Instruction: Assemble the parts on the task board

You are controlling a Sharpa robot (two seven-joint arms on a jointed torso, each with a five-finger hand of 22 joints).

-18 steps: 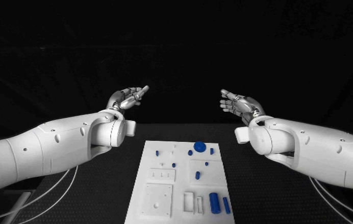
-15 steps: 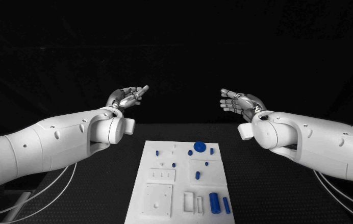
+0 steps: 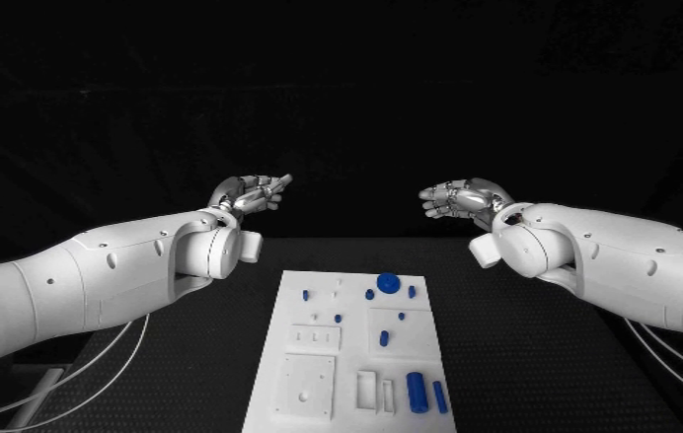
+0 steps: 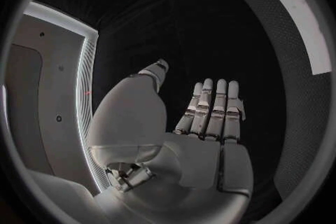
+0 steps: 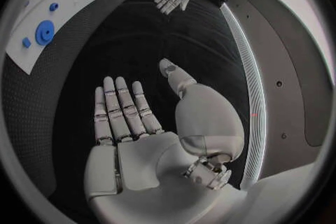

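The white task board lies in the middle of the black table, with small blue parts on it. A round blue disc sits near its far edge, and two blue cylinders lie at its near right corner. Both hands are raised beyond the far end of the board, away from it. My left hand is empty with its fingers stretched out. My right hand is empty too, its fingers apart. The board and disc also appear in the right wrist view.
White cables hang under my left arm at the table's left side. Bare black table lies to either side of the board. White blocks and recesses take up the board's near left part.
Both hands have dipped slightly and tilted forward. My right forearm has shifted a little to the right. Nothing on the board has moved.
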